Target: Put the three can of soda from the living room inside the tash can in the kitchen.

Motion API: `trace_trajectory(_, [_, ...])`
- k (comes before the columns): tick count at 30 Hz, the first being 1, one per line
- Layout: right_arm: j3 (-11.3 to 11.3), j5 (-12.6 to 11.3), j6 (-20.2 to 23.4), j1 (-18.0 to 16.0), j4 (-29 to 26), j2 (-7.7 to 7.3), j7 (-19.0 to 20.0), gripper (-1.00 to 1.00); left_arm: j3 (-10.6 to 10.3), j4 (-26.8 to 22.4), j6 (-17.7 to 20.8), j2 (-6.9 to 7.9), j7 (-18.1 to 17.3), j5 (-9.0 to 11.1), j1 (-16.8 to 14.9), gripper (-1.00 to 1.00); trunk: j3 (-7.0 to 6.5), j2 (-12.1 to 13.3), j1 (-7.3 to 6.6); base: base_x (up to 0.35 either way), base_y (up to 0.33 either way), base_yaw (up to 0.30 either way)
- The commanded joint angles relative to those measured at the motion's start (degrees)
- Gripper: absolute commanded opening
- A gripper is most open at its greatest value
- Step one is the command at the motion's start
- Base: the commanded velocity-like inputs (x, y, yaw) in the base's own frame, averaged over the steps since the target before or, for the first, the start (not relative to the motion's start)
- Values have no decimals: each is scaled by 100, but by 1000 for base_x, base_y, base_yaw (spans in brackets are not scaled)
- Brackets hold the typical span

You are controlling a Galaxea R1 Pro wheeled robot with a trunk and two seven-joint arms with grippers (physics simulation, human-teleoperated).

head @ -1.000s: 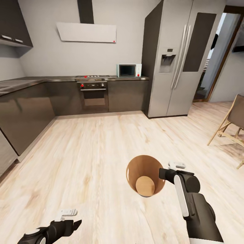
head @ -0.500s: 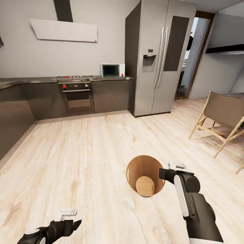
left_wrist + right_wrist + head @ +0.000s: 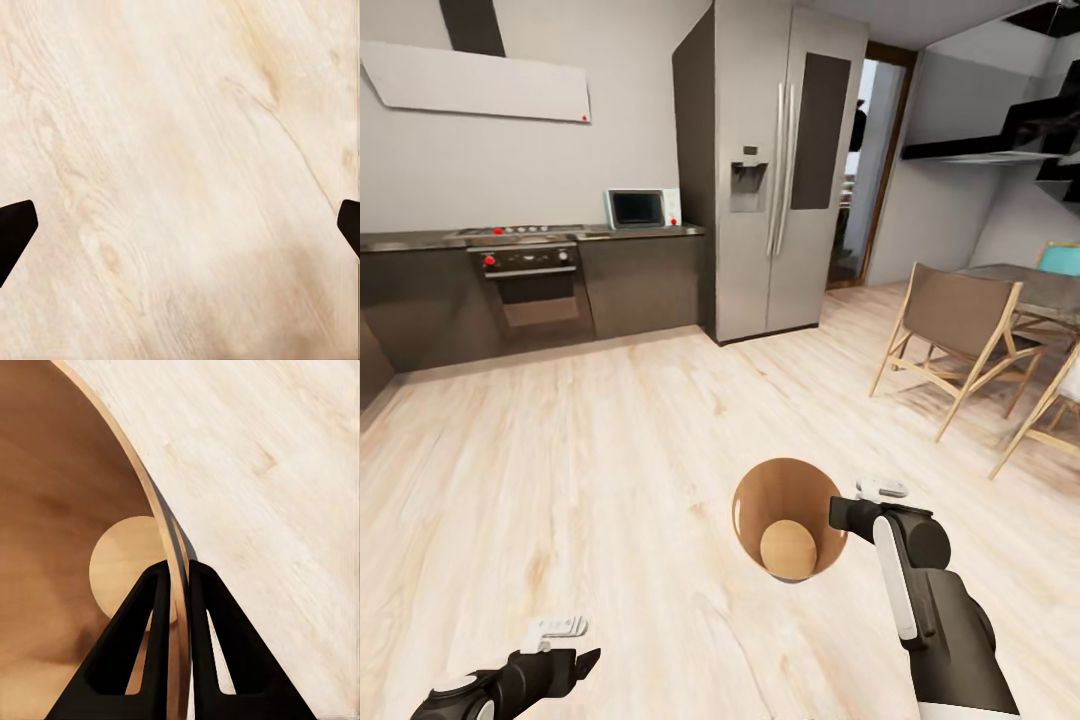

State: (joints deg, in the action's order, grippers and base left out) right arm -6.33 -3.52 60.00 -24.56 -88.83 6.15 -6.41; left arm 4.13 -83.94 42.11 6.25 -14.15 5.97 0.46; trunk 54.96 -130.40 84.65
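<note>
One second of turning has swung our view right across the kitchen; the right tool (image 3: 178,577) stays clamped on the bin (image 3: 755,500) rim, carried above the floor, left tool (image 3: 180,232) apart, no cans inside.

Evenly and brightly lit, soft diffuse light, faint shadows under the chair (image 3: 950,345), mild sheen on the fridge (image 3: 780,170), wide-angle stretch at edges, wrist views slightly soft.

The floor (image 3: 610,440) is pale wood plank with visible grain, matt. The tash can (image 3: 755,500) shows smooth tan wood inside — its rim thin. The fridge (image 3: 770,170) looks brushed metal, the cabinets (image 3: 640,285) dark and faintly glossy — chairs (image 3: 950,345) of light wood with brown cloth.
</note>
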Motion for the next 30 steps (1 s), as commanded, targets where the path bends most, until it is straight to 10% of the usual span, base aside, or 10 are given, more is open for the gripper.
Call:
trace_trajectory(1, [0, -97, 0, -4, -3, 2, 26, -100, 0, 0, 0, -1, 0, 1, 1, 100, -1, 0, 0, 0, 0, -281])
trace_trajectory(30, [0, -131, 0, -3, -3, 1, 26, -100, 0, 0, -1, -1, 0, 1, 2, 100, -1, 0, 0, 0, 0, -284])
